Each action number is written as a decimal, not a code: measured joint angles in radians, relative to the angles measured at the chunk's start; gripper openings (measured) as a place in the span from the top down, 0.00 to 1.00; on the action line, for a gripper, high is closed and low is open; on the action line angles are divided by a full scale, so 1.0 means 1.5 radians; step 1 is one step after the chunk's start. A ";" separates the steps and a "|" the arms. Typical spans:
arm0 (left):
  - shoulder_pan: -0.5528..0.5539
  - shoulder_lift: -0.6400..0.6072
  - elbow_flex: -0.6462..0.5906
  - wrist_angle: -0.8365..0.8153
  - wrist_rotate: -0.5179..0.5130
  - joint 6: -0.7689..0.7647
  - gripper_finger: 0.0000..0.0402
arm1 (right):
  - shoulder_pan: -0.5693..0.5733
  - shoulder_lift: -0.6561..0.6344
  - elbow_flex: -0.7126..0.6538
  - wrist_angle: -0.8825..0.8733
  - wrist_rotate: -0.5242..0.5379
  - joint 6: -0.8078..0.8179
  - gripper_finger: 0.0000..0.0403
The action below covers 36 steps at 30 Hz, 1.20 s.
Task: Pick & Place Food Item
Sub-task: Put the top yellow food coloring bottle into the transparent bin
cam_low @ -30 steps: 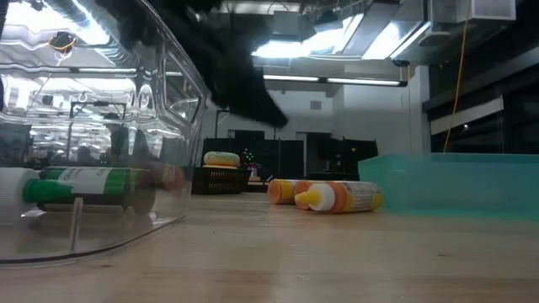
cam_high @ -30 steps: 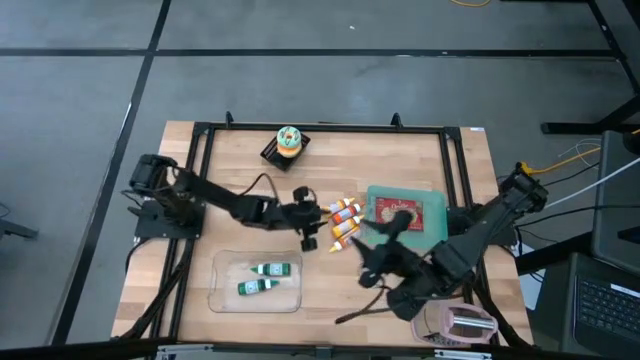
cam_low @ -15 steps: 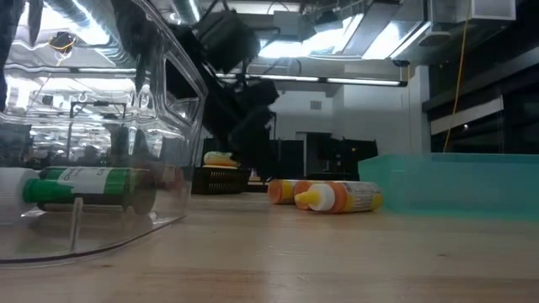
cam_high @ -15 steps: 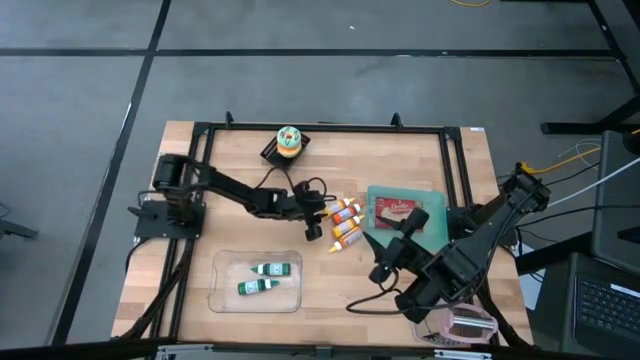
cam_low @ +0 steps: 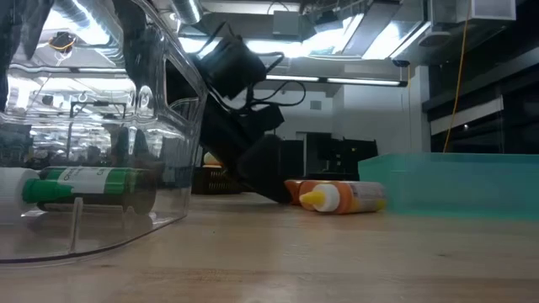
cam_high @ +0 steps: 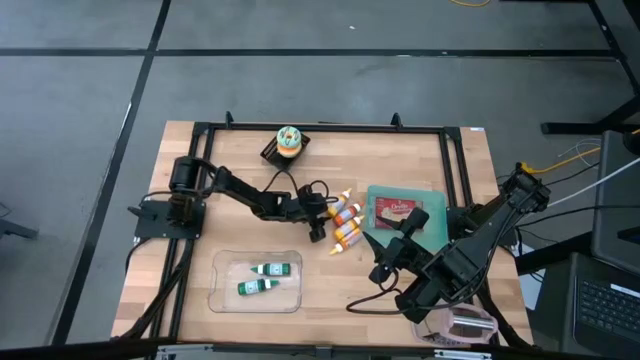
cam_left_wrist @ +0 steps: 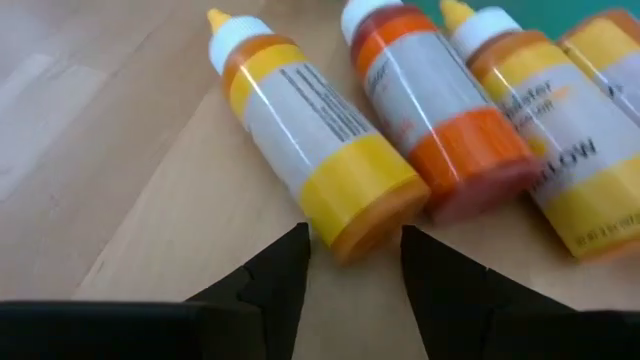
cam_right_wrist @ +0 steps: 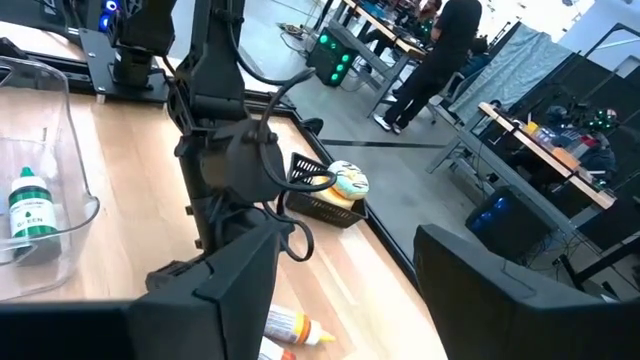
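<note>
Several orange and yellow squeeze bottles (cam_high: pixel 345 220) lie on their sides mid-table, beside a teal tray (cam_high: pixel 432 200) that holds a red packet (cam_high: pixel 398 208). My left gripper (cam_high: pixel 322 228) is low over the wood, slanting down and open. Its fingertips stand on either side of the base end (cam_left_wrist: pixel 365 205) of the nearest yellow bottle (cam_left_wrist: pixel 300 130); I cannot tell whether they touch it. My right gripper (cam_high: pixel 395 248) hangs open above the table, near the tray's front edge, with nothing between its fingers (cam_right_wrist: pixel 240 280).
A clear tray (cam_high: pixel 222 290) with two green bottles (cam_high: pixel 262 279) sits at the near left. A black basket with a donut (cam_high: pixel 288 143) stands at the far edge. A pink container (cam_high: pixel 462 325) sits at the near right. A person stands in the room beyond.
My left gripper has gone toward the table's right edge and down, from above the wood to the base of the yellow bottle. My right gripper has hardly moved.
</note>
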 joint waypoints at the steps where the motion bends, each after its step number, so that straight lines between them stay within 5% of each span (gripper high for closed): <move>1: 0.000 0.002 0.000 0.007 -0.003 -0.003 0.61 | 0.000 0.000 0.000 0.000 0.000 0.000 0.43; 23: 0.000 -0.002 0.053 0.057 -0.002 -0.005 0.53 | 0.000 0.001 0.000 0.000 -0.015 0.000 0.43; 36: 0.042 0.006 0.153 -0.104 0.009 -0.018 0.53 | 0.000 0.001 0.000 0.003 -0.015 0.005 0.43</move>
